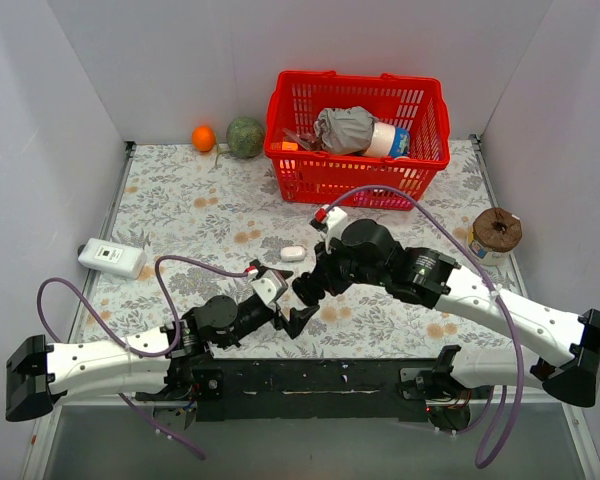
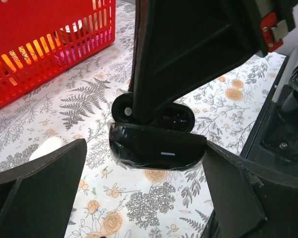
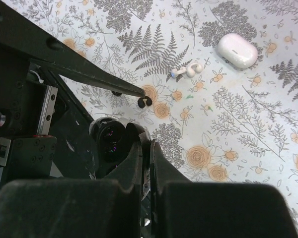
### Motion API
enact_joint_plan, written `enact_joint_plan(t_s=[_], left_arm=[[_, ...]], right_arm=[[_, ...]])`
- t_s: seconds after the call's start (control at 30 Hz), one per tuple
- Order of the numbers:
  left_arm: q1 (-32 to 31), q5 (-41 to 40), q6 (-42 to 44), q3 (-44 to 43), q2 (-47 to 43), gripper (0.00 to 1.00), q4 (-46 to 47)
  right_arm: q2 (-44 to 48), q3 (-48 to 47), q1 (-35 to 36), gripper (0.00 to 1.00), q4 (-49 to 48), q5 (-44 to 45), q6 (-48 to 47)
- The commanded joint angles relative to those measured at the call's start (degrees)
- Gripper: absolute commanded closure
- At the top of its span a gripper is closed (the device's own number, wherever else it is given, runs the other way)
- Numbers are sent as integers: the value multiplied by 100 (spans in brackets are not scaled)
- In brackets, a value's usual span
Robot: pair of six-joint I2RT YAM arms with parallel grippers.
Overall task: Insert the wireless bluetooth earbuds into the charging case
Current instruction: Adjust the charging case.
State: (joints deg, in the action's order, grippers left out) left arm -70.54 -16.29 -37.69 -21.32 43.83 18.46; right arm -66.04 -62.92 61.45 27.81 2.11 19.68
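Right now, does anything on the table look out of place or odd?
Yes. A white earbud lies loose on the cloth beside the shut white case, and two small black pieces, maybe earbuds, lie near the open black case. None sits in a case.

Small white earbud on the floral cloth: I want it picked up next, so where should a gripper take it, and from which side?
Probably from straight above: the small white earbud lies flat and low on the floral cloth, apart from the white oval case. Close the gripper across its thicker rounded end, the short way.
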Motion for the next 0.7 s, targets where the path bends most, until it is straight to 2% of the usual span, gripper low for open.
enact_joint_plan(t_s=[0.0, 0.13, 0.27, 0.53, 0.67], left_arm=[[41, -796, -238, -258, -32, 2, 35], [41, -578, -379, -328, -331, 2, -96], [41, -481, -625, -583, -586, 2, -736], [111, 1416, -520, -1040, -719, 2, -1195], [601, 2524, -599, -1251, -386, 2, -1511]], right_arm=[[346, -318, 148, 99, 277, 52, -333], [487, -519, 201, 99, 461, 386, -684], [575, -748, 332, 99, 708, 1315, -1325], [671, -801, 683, 99, 524, 1959, -2485], [742, -740, 1166, 99, 295, 2188, -2812]])
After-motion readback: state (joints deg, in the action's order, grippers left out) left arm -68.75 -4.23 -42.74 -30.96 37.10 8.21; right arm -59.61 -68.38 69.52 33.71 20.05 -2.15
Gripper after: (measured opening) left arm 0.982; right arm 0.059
